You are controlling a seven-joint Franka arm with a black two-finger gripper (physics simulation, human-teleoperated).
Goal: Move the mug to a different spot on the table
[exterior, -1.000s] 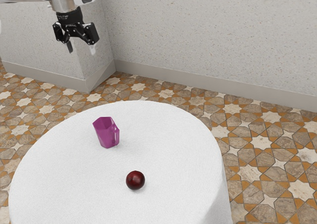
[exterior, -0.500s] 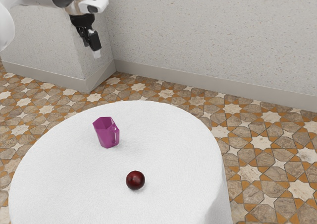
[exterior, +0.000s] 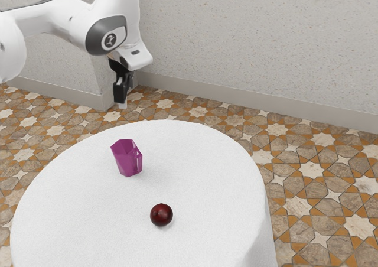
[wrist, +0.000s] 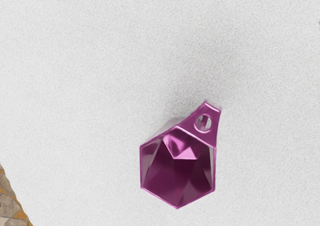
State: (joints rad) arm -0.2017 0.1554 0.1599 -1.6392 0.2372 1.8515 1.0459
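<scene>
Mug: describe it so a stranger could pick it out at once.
A round white table stands on a patterned tile floor, with two things on it. The mug is the farther one, toward the exterior view's left. It is magenta, faceted and open-topped with a small handle, unlike the round dark red ball nearer the camera.

A dark red ball [exterior: 161,214] lies on the round white desk [exterior: 207,178], toward its near edge, while star-patterned tiles in brown and cream cover the floor [exterior: 307,160] below a speckled grey wall [exterior: 266,36].
</scene>
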